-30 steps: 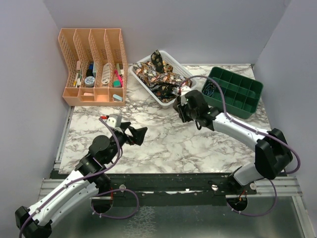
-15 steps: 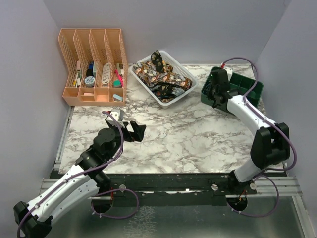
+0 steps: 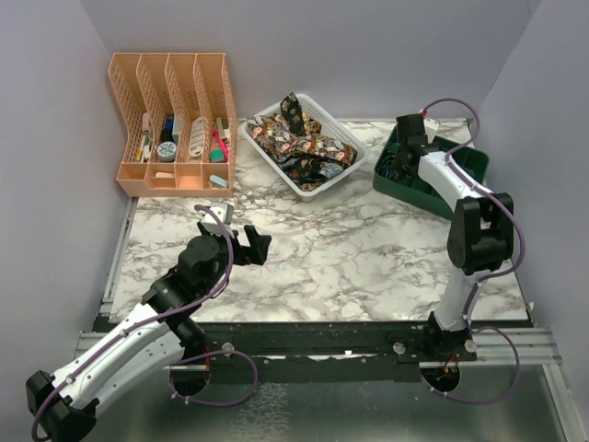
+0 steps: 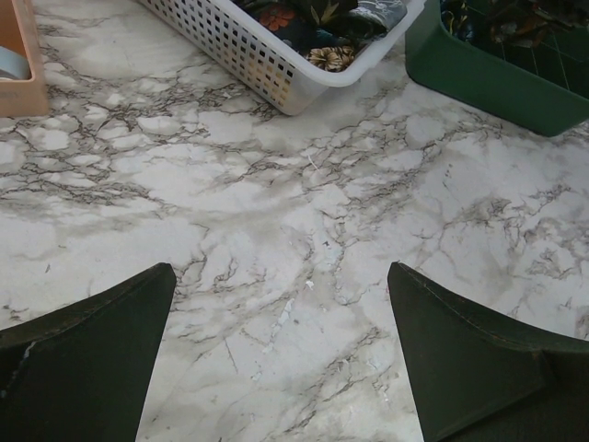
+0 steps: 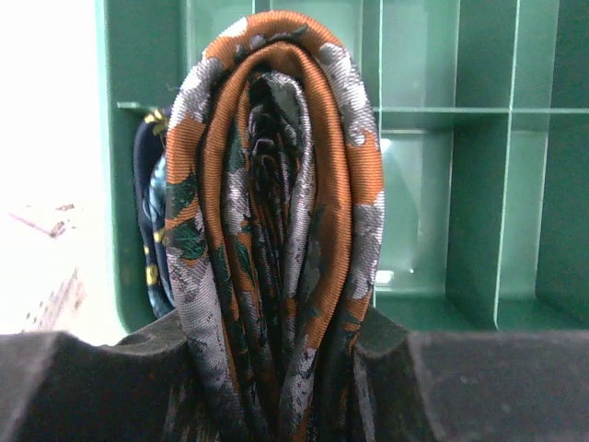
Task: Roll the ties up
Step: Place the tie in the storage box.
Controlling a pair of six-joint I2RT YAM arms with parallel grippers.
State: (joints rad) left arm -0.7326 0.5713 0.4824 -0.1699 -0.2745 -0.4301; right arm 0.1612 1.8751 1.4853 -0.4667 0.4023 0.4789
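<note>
A rolled tie [image 5: 276,203], orange with grey and green pattern, sits squeezed between the fingers of my right gripper [image 5: 276,341], which is shut on it. In the top view this gripper [image 3: 398,168] hangs over the left end of the green divided box [image 3: 471,158]. A dark blue rolled tie [image 5: 152,216] lies in a compartment behind and to the left. Several loose ties [image 3: 296,138] are heaped in the white basket [image 3: 317,191]. My left gripper [image 3: 248,244] stands open over bare marble, nothing between its fingers [image 4: 110,350].
An orange file organizer [image 3: 170,120] with small items stands at the back left. The left wrist view shows the basket [image 4: 248,51] and the green box [image 4: 497,78] beyond my left gripper [image 4: 281,269]. Grey walls close in three sides.
My right arm swung from the basket's near corner over to the green box, carrying the rolled tie. The left arm crept slightly forward, still open.
</note>
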